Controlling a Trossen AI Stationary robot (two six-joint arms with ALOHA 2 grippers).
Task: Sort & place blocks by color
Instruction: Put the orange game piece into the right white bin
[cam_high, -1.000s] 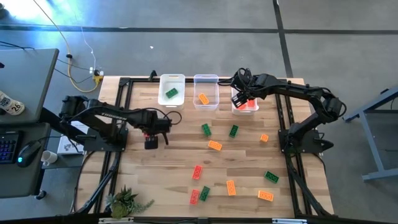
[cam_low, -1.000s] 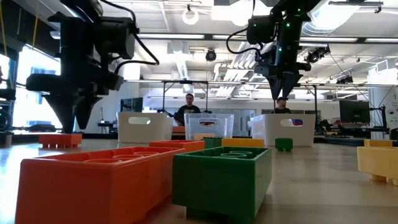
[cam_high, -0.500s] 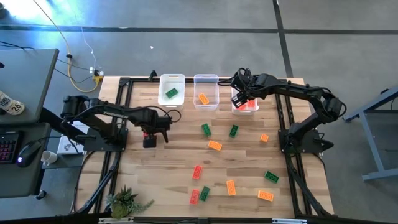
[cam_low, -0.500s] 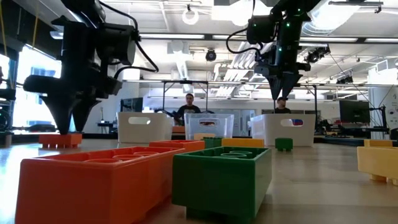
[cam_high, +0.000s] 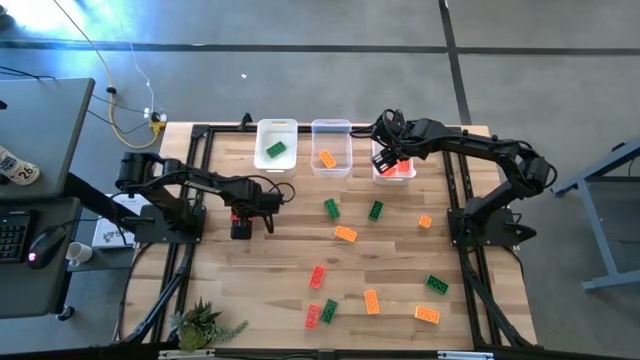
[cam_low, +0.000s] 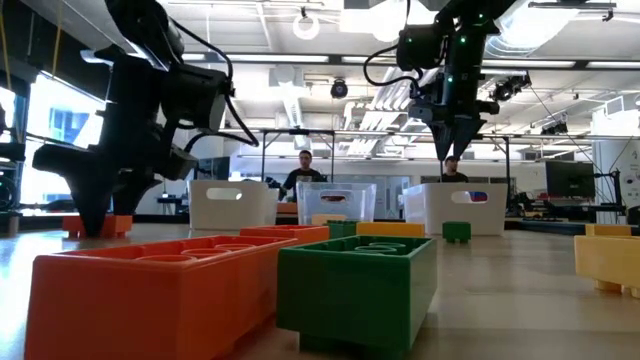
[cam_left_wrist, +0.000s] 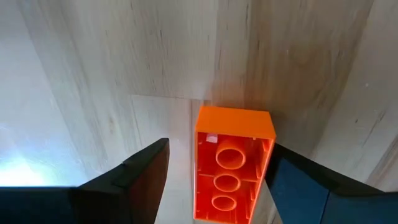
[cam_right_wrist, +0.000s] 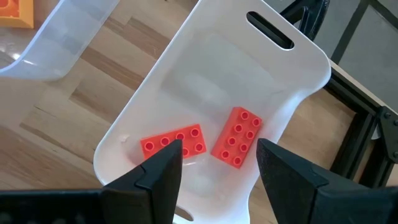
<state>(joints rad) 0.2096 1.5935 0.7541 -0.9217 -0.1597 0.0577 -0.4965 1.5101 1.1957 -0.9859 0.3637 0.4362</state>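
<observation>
Left end effector (cam_high: 241, 226) is reaching down to the tabletop (cam_high: 280, 290), fingers (cam_left_wrist: 137, 180) spread apart, straddling one red block (cam_left_wrist: 231, 165) lying hollow side up between them. The right-hand finger is right against its side in the wrist view. In the low view this end effector (cam_low: 95, 215) is sitting right at the wood surface with the red block (cam_low: 118, 224) just behind its tips.

Right end effector (cam_high: 389, 160) is hovering above the bin (cam_right_wrist: 205, 93) at the right end of the bin row, fingers standing open, carrying nothing. Directly below it two red blocks (cam_right_wrist: 174, 142) are lying studs up on the bin floor, side by side, nearly touching.

Beside that bin, toward the left arm, the middle bin (cam_high: 331, 147) is holding an orange block (cam_high: 327, 159); the next bin (cam_high: 276, 143) is holding a green block (cam_high: 275, 150).

Loose blocks are lying scattered on the tabletop between the two arms and on the near side of both end effectors: a green one (cam_high: 331, 208), another green (cam_high: 375, 210), an orange one (cam_high: 346, 234), a red one (cam_high: 317, 276), more green, orange and red pieces beyond those, well apart from either end effector.

Two people (cam_low: 303, 172) are showing in the room behind the bins.
</observation>
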